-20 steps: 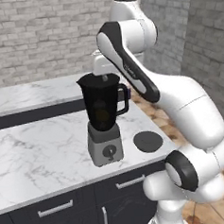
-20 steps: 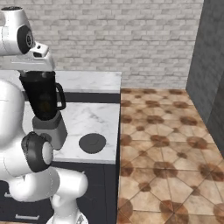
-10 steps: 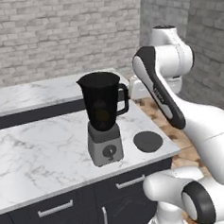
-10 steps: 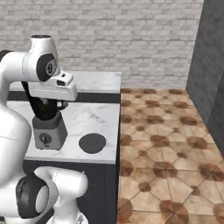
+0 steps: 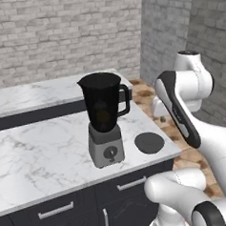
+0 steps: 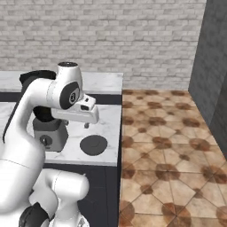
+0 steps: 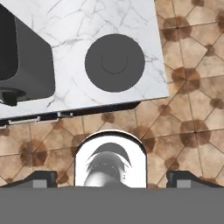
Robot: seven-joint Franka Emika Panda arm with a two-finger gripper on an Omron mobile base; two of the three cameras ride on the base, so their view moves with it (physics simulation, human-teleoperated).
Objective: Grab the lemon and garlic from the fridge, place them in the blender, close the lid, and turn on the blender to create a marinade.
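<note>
We hold our gripper (image 6: pixel 86 125), jaws wide apart and empty, above the table (image 6: pixel 108 128) edge, the lid (image 6: pixel 93 145) lying flat just below, blender (image 6: pixel 48 131) beside it.

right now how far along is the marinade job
Something yellowish shows inside the blender jar, likely the lemon; garlic can't be made out. The gripper is open and empty, out past the counter edge over the floor. The lid lies flat on the counter beside the blender, so closing it and turning the knob remain.
</note>
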